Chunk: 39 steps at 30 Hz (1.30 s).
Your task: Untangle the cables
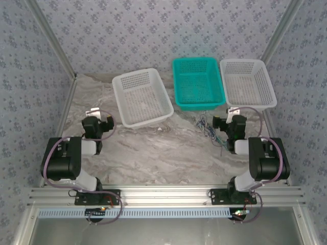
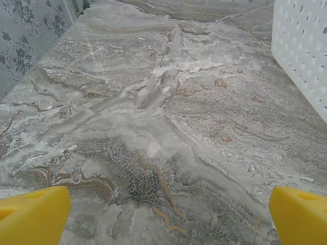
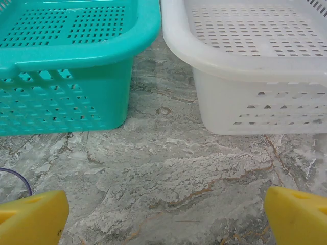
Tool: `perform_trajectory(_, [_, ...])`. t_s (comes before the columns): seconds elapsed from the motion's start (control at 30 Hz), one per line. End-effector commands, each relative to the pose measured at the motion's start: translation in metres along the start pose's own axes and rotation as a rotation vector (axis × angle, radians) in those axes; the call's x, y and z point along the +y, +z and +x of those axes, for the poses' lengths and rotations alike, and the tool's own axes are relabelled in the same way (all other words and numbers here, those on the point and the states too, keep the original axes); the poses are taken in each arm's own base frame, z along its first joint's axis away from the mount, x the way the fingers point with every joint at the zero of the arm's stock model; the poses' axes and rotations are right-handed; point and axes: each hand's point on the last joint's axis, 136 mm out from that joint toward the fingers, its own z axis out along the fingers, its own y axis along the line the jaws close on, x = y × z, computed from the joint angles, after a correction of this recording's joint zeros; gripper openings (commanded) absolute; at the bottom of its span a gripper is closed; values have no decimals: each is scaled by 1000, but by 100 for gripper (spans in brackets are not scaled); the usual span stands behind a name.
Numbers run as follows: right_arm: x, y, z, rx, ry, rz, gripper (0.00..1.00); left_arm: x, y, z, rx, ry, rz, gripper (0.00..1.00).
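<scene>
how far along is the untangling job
Nothing looks done: the cables lie in one bundle on the table beside the right arm. Nothing is in hand: the left gripper and right gripper are open and empty. All the separating is left.

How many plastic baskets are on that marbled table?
3. A white perforated plastic basket sits left of centre, turned at an angle. A teal perforated plastic basket stands at the back. A second white basket stands close on its right. None looks hidden.
</scene>
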Motion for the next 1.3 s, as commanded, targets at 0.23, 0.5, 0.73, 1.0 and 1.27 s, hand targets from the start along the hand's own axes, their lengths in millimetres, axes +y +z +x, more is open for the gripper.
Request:
perform_trajectory(0.23, [-1,1,-6,-12,-9,2,100,-3,0,-14,-41,6,13,100])
perform_trajectory(0.5, [-2,1,-6,-12,1,-5,100,-3,0,-14,-40,7,13,99])
perform_trajectory(0.73, [-11,-5,-20,12,21,52,100,-2,0,-14,-43,6,9,99])
perform_trajectory(1.0, [-20,-85,-77,-4,408,99,100,52,-55,-39,-129,-167,-294,100])
perform_trajectory(1.27, [52,-133,-67,342,522,-183,100,48,-138,-102,-276,-533,-157,99])
